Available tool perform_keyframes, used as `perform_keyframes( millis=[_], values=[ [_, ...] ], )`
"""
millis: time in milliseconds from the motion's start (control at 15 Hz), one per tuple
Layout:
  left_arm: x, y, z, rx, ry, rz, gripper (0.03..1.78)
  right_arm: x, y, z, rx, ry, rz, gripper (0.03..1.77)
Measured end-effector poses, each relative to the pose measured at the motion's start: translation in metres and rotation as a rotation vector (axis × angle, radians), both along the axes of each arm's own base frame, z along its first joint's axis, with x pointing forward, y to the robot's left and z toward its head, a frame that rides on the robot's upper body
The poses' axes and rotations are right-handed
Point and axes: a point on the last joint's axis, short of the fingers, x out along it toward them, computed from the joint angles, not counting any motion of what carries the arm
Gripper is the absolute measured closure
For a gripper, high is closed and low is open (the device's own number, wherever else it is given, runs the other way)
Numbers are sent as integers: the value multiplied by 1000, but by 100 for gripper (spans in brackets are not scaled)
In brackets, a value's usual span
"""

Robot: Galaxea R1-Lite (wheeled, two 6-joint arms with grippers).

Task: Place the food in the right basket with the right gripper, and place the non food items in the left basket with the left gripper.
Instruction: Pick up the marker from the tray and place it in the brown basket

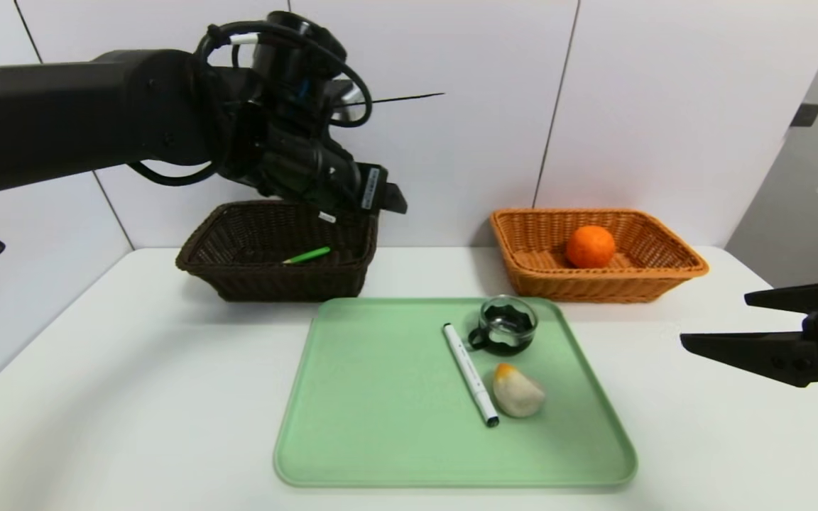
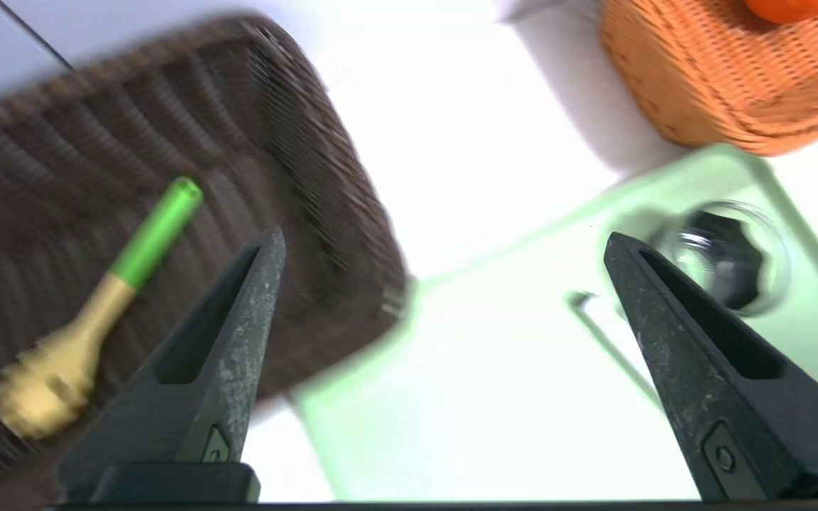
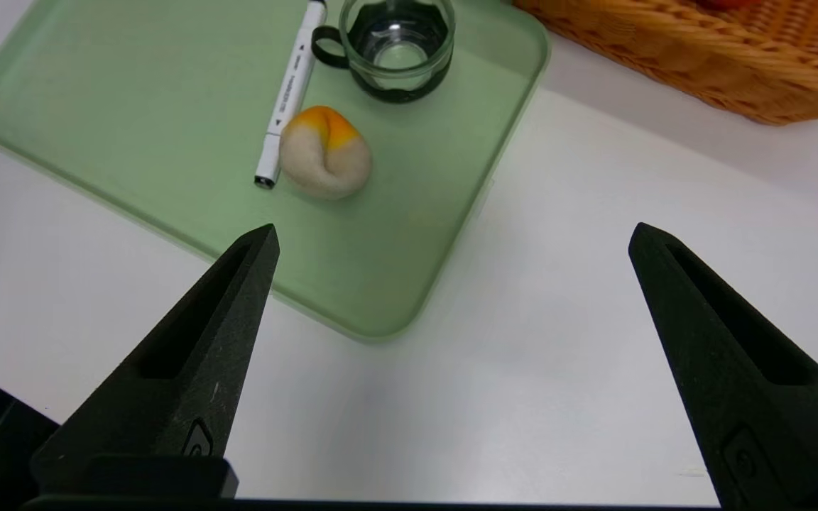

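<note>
My left claw (image 2: pixel 444 241) hangs in the air above the near right corner of the dark brown basket (image 1: pixel 274 248), its fingers spread wide with nothing between them. In that basket lies a green-handled tool (image 2: pixel 96 305) with a tan ridged end, resting on the woven floor, slanted. My right claw (image 3: pixel 451 238) is parked off to the right over the bare white tabletop (image 1: pixel 700 397), just beyond the right edge of the green tray (image 1: pixel 366 397), and its fingers are also spread wide and hold nothing.

On the tray, toward its far right part, three things are left. A small glass cup (image 1: pixel 507 325) with a black base and black handle stands upright near the far edge. A white marker (image 1: pixel 471 374) lies flat beside it, running from near the cup's handle toward me, its dark tip nearest me. Touching or almost touching the marker's near end on its right side sits a pale bun-like piece of food (image 1: pixel 517 390) with an orange patch on top.

The orange wicker basket (image 1: pixel 664 273) stands on the tabletop behind the tray's far right corner, and an orange (image 1: pixel 590 246) rests inside it.
</note>
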Motion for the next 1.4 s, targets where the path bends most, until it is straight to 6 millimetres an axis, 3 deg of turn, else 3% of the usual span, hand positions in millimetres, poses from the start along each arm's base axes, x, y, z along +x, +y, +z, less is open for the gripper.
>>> perform_keyframes(
  millis=[333, 733, 1000, 1400],
  values=[
    [-49, -48, -9, -19, 115, 145, 16, 4, 1, -7, 10, -31, 0, 10],
    [-82, -78, -32, -15, 268, 206, 14, 3, 1, -9, 8, -25, -2, 10],
    [-87, -97, -56, 46, 296, 272, 13, 1, 0, -10, 10, -24, -4, 10],
    [-80, -117, -91, 77, 359, 317, 12, -1, -1, -10, 11, -28, -2, 10]
  ],
)
